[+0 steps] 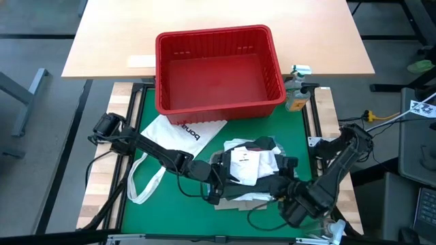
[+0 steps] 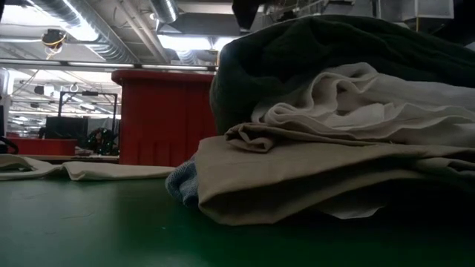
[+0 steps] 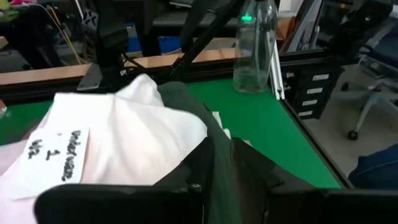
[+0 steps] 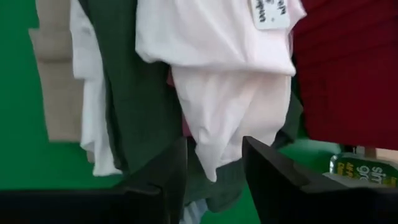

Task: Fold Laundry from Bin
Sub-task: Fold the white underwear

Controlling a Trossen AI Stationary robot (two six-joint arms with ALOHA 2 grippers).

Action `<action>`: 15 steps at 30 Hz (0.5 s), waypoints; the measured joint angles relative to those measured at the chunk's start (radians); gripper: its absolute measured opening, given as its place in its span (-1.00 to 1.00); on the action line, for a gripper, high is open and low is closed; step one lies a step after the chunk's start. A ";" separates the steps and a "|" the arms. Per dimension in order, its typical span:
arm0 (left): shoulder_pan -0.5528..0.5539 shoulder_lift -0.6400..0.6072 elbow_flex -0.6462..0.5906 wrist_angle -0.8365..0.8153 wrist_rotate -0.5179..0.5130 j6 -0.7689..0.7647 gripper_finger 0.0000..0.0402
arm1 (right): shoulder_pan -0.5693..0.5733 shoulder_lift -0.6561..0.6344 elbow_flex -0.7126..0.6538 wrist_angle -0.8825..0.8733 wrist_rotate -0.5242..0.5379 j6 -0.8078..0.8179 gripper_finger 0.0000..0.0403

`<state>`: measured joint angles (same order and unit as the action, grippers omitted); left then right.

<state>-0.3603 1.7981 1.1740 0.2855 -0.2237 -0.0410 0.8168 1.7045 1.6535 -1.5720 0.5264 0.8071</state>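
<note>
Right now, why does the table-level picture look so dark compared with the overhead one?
Low view: the folded laundry pile looms close, backlit by ceiling lights, its near side shadowed. High view: even light, red bin clear. Right wrist view: white garment washed out.

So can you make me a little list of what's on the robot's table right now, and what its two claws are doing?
bin: red bin, nothing inside, at the far side of the table
laundry pile: stacked laundry on the green mat near the front
pile layers: tan shirt low, white cloth above, then dark top, white garment highest
tote bag: white tote bag left of the pile
left gripper: at the pile's left edge
right gripper: open, at the pile's right edge
</note>
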 joint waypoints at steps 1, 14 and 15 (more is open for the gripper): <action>0.000 0.000 0.000 0.004 0.000 0.000 -0.76 | 0.014 -0.004 0.000 0.002 0.009 0.017 -0.23; -0.003 0.000 0.000 0.007 0.000 -0.001 -0.76 | 0.142 -0.053 -0.152 0.003 0.079 0.284 -0.23; -0.003 0.000 0.000 0.007 0.000 -0.001 -0.76 | 0.142 -0.077 -0.185 0.001 0.071 0.320 -0.23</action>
<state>-0.3634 1.7981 1.1740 0.2920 -0.2234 -0.0422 0.9593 1.6278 1.4683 -1.5707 0.5976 1.1268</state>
